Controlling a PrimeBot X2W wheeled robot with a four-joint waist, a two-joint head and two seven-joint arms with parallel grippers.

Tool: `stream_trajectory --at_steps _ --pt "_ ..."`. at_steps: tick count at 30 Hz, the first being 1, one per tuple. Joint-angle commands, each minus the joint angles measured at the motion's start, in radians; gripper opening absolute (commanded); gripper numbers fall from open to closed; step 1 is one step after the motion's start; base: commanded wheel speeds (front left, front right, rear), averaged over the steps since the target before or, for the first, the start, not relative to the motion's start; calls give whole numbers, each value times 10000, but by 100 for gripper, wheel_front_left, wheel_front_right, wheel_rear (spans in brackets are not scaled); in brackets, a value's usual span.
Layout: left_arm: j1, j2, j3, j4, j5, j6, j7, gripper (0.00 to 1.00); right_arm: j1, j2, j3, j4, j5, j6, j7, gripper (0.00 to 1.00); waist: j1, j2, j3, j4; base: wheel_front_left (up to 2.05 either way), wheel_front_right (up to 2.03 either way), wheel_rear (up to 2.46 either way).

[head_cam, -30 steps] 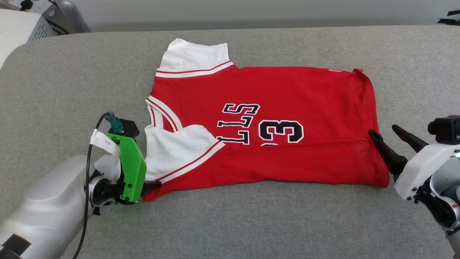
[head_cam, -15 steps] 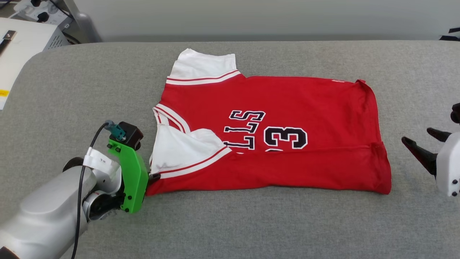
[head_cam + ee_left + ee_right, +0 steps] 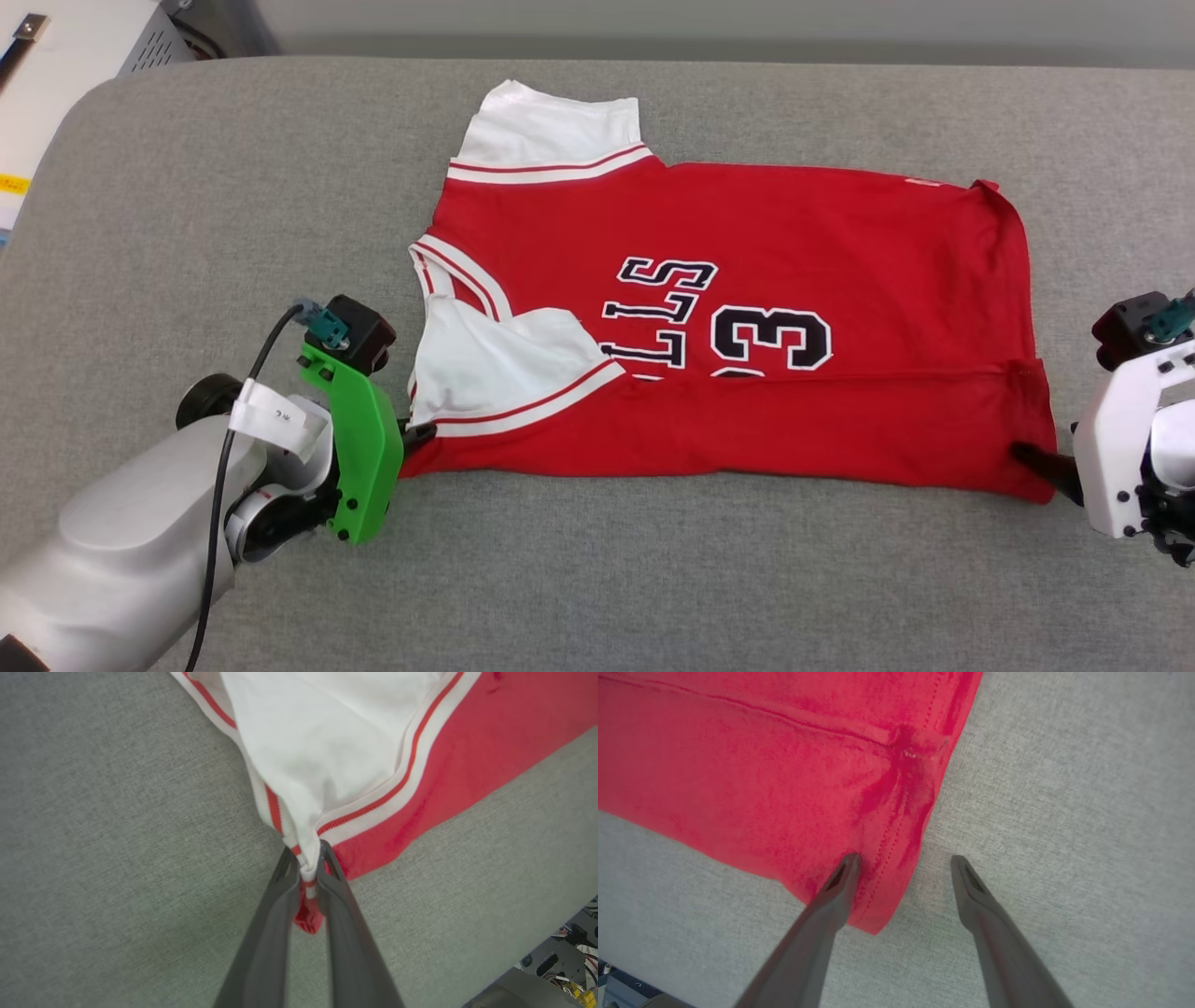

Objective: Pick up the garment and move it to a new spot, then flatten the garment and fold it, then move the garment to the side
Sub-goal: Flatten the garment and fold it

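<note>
Head view: garment (image 3: pixel 747 224) on pad (image 3: pixel 233 187), wht box (image 3: pixel 56 93) beyond.

Nothing fancy around it: a grey fabric-covered surface (image 3: pixel 224 205) with a rounded far-left corner. Just past that corner sat a white unit (image 3: pixel 70 79) with a small yellow label (image 3: pixel 11 183). Off one edge, some loose coloured wires (image 3: pixel 577 987) were lying lower down.

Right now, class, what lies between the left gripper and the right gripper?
The head view shows the red jersey T-shirt with white sleeves filling that stretch, its folded edge running from left gripper to right gripper.
</note>
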Motion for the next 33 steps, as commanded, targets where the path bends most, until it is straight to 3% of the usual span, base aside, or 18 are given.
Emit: stream_trajectory --at_steps 1,7,11,14,23,33 --pt "-182 -26 19 -28 214 71 -95 0 -187 165 109 244 -140 -6 -95 100 0 0 249 122 0 0 0" --pt "-289 -86 6 12 373 73 -240 0 -205 686 863 1634 -545 -6 -494 100 0 0 534 201 0 0 0" --pt "-254 -146 -10 144 399 57 -376 0 -81 962 1267 2204 -230 -6 -790 100 0 0 565 198 0 0 0" --pt "-117 -126 5 270 327 40 -530 0 -130 937 1466 2208 70 -6 -1213 0 0 0 444 103 0 0 0" --pt "571 177 73 430 -99 -16 -997 0 -34 288 1468 1401 478 -6 -2501 0 0 0 -539 -172 0 0 0" --pt "1629 921 -115 -634 -525 196 -977 0 1604 -529 729 -285 796 -6 -2524 0 0 0 -1603 -201 0 0 0"
